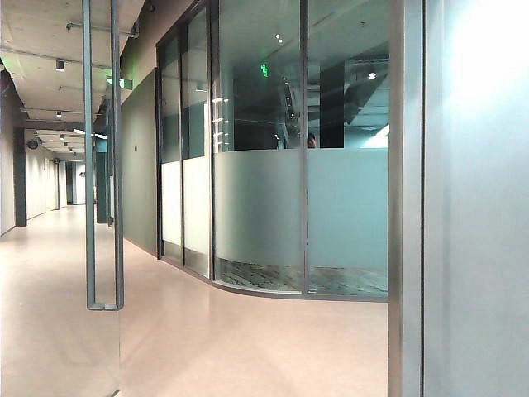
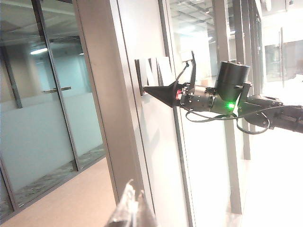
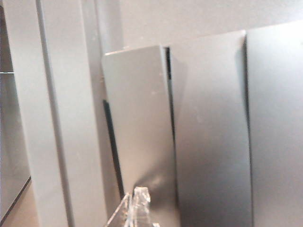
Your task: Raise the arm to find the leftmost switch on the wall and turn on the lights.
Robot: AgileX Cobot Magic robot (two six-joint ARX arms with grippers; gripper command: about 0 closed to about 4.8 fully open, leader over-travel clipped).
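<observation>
The right claw (image 2: 158, 93), closed to a point, touches the leftmost switch (image 3: 137, 118) on the wall (image 2: 156, 142). The left claw (image 2: 132, 208) hangs low by the wall, seemingly closed and empty. A tip sliding sideways could catch the neighbouring switch (image 3: 208, 127).

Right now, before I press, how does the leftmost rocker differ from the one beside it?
The leftmost rocker stands tilted, dark gaps showing along its edges; the neighbouring rocker lies flat. The leftmost looks narrower than its neighbour. The right gripper, fingers together, sits at the leftmost rocker's lower end, not the neighbour's; the left gripper hangs back from the wall. Both rockers are plain pale grey, tall rectangles.
</observation>
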